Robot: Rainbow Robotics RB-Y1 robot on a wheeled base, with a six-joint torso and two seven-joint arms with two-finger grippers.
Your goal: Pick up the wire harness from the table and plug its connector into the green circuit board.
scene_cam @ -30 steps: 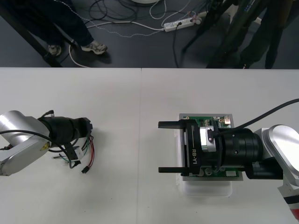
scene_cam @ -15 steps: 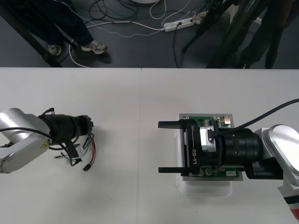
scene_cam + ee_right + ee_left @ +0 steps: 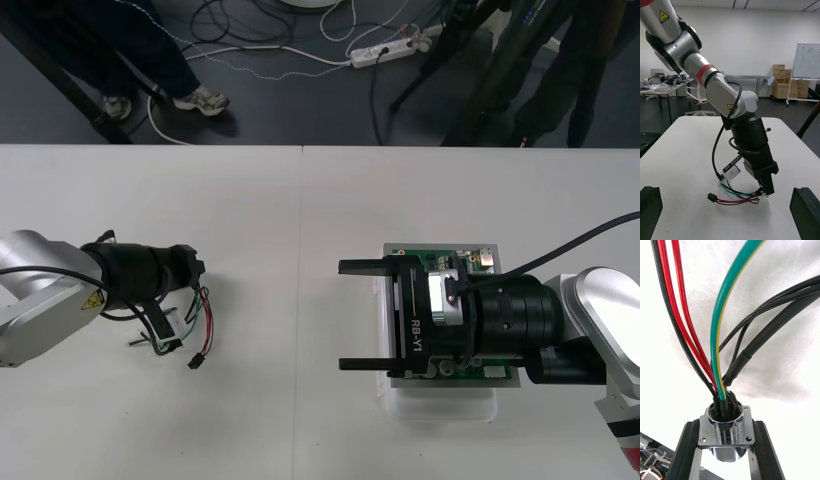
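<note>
Table (image 3: 300,240), plain and light, lies under both arms; the silver right arm comes in from the right and carries the right gripper (image 3: 352,315) level above the green circuit board (image 3: 452,262) on its white base (image 3: 440,405); its black fingers (image 3: 362,267) reach past the board's left edge and stand wide apart with nothing between them; well apart, on the table's left side, the left gripper (image 3: 162,338) points down, its fingers (image 3: 688,450) clamped on the thin red, black and green wire harness (image 3: 198,318); they pinch the flange of the round metal socket (image 3: 727,427); the wires fan away from it to the small black plug (image 3: 711,197), which hangs loose and low by the table, far from the board; whether it touches the surface I cannot tell.
</note>
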